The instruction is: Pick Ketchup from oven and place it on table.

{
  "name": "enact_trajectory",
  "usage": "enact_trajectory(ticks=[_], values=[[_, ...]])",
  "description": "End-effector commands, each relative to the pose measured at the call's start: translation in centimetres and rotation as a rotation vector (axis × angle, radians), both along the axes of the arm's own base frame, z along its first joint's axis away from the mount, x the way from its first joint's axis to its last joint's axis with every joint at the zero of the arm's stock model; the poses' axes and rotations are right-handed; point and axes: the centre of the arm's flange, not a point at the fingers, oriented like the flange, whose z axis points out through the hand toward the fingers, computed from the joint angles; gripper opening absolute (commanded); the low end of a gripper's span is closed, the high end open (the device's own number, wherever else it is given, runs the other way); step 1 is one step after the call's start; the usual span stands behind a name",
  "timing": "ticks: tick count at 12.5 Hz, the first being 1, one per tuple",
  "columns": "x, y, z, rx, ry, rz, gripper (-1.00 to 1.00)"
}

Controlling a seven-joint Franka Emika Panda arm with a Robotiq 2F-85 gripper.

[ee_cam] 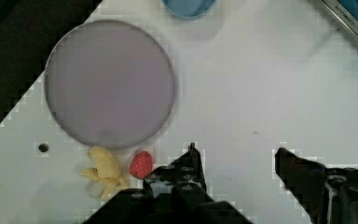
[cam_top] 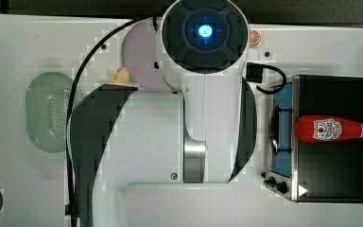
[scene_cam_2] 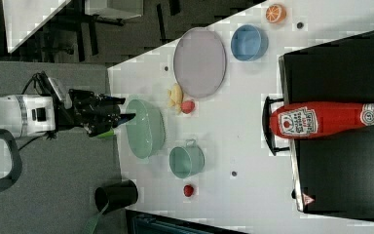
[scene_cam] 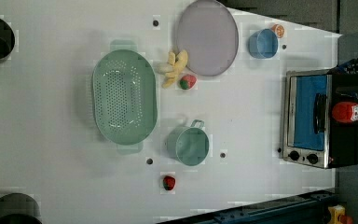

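Ketchup (cam_top: 333,129) lying atop oven (cam_top: 331,179); wrist view: gripper (ee_cam: 237,156) spread wide, empty.

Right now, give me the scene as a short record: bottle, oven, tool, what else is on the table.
ketchup bottle: lying on its side on top of the oven, cap toward the right view's right, not held
oven: door shut, at the left view's right end of the table
tool: open, holds nothing, above bare table near the plate
plate: nothing on it
colander: nothing in it
other items: blue bowl, green pot, banana, two strawberries
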Motion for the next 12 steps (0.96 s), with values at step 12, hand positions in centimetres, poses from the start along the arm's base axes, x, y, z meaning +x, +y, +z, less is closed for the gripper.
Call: enact_trajectory(ticks=[12], values=[[-11.8, -16.7, 3.6, 0.067, 0.023, -0.317, 1.00]])
